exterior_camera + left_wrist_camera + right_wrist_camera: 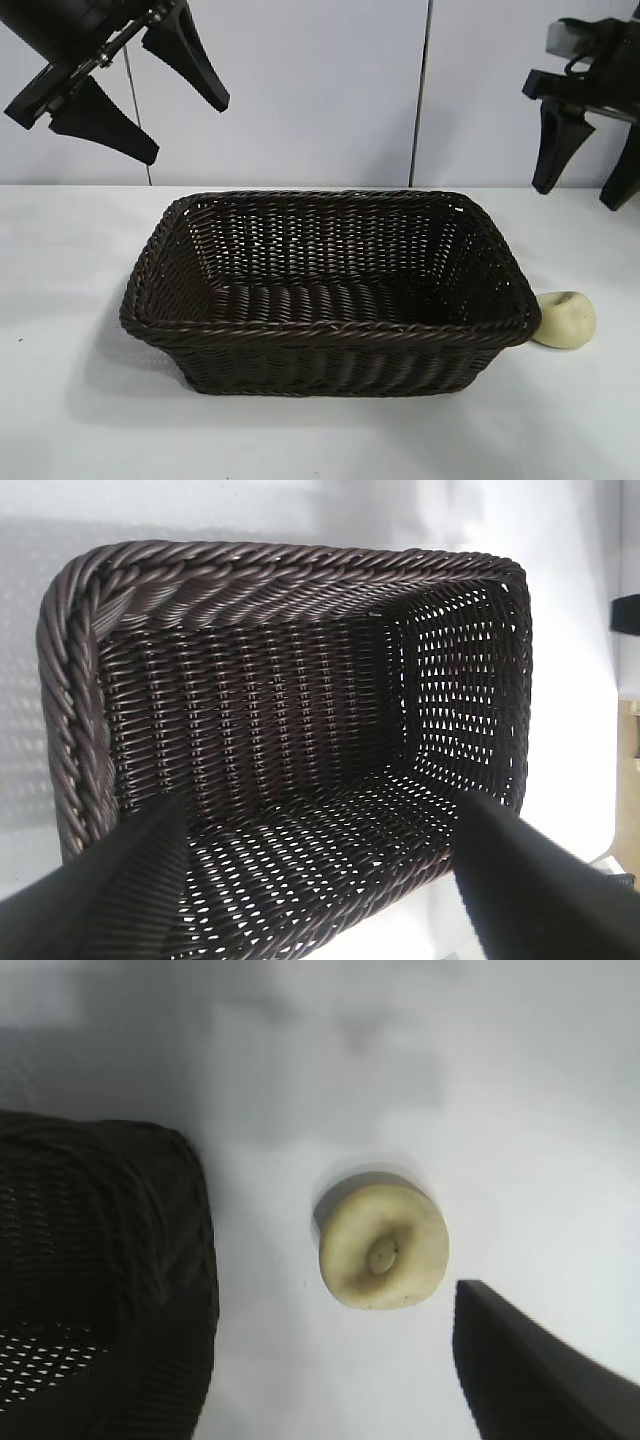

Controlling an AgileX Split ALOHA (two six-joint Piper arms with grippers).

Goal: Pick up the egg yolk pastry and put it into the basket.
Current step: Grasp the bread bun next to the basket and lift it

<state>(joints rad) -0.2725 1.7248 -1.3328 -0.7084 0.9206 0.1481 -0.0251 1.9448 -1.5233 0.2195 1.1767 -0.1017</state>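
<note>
Pastry position: egg yolk pastry [563,319] on desk, touching basket [330,330] right end, below right tool [592,172]. Right tool nearer, open, empty; left tool [145,90] open, empty, above basket's left end.

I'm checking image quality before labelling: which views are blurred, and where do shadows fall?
Exterior view: sharp; the dark brown woven wicker basket casts a soft shadow on the white table. Left wrist view: basket weave crisp, near black fingers blurred. Right wrist view: soft throughout, pale yellow-cream egg yolk pastry ghosted at its edge.

left gripper [150,92]: raised at upper left, angled down, fingers spread. right gripper [588,168]: raised at upper right, pointing down, fingers apart.
</note>
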